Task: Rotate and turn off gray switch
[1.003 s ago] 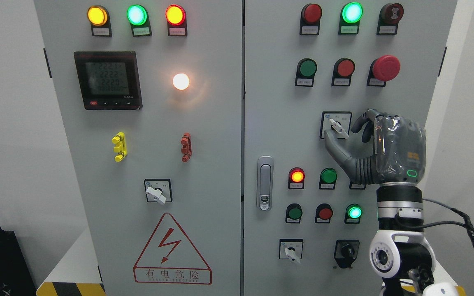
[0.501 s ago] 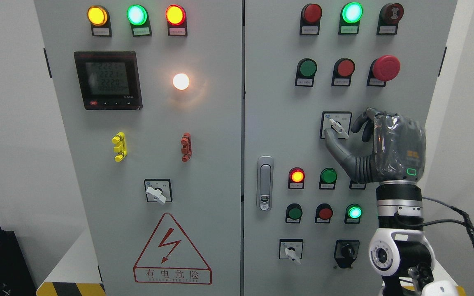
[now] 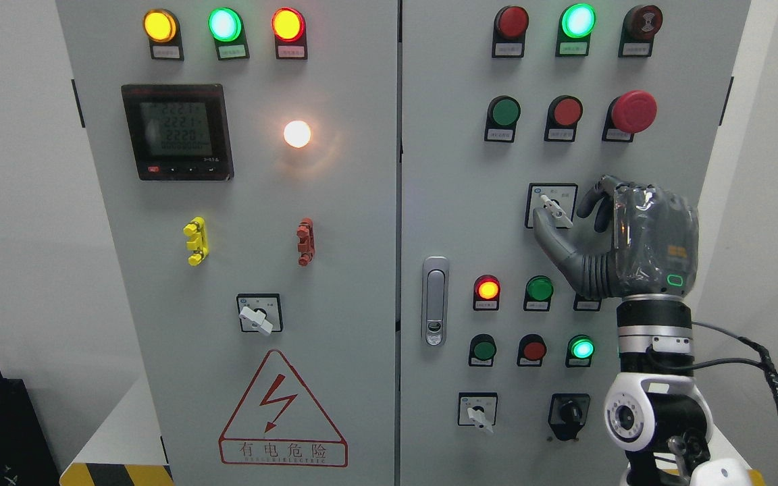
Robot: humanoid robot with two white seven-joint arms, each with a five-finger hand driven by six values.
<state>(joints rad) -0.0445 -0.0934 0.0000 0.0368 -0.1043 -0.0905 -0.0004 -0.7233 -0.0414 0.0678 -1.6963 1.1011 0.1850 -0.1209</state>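
Note:
The gray rotary switch (image 3: 555, 209) sits in a black-framed plate on the right cabinet door, with its white-gray lever slanting from upper left to lower right. My right hand (image 3: 562, 221) comes up from the lower right and closes around it. The thumb (image 3: 551, 241) lies against the lever's lower left side, and the curled fingers (image 3: 595, 201) sit at its right. The back of the hand hides the panel to the right of the switch. My left arm does not show.
Lit and unlit round buttons (image 3: 539, 289) sit just below my hand, and a red mushroom stop button (image 3: 633, 111) is above it. Similar gray switches (image 3: 256, 315) (image 3: 477, 412) and a black knob (image 3: 568, 410) are lower down. A door latch (image 3: 435, 300) stands at the left.
My right hand has crept slightly up and to the left against the switch. The lever's slant looks the same.

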